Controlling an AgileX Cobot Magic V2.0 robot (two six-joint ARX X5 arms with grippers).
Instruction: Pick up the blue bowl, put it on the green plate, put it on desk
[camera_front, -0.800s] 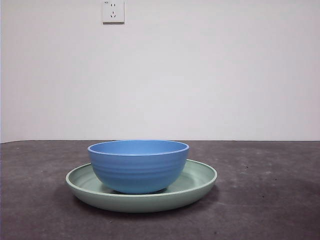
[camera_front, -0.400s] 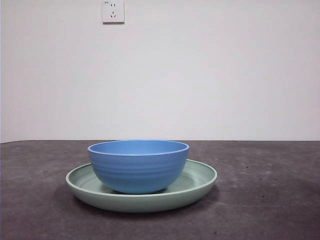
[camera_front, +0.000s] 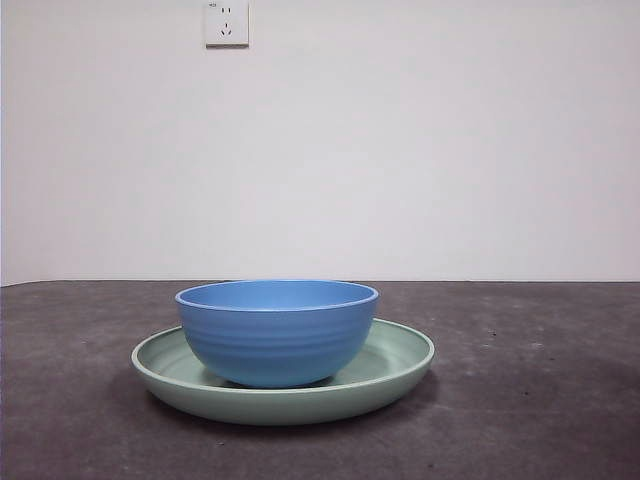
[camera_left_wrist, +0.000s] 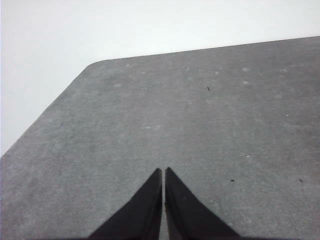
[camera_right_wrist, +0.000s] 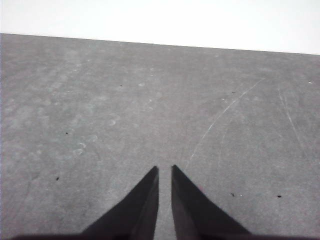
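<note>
The blue bowl (camera_front: 277, 332) stands upright inside the green plate (camera_front: 400, 355), which lies flat on the dark desk (camera_front: 540, 400) in the front view. Neither gripper shows in the front view. My left gripper (camera_left_wrist: 163, 171) is shut and empty over bare desk (camera_left_wrist: 200, 115) near a rounded corner. My right gripper (camera_right_wrist: 165, 170) is shut and empty over bare desk (camera_right_wrist: 125, 100). Neither wrist view shows the bowl or the plate.
A white wall with a power socket (camera_front: 227, 22) stands behind the desk. The desk's far edge runs along the wall. The desk's rounded corner (camera_left_wrist: 92, 65) shows in the left wrist view.
</note>
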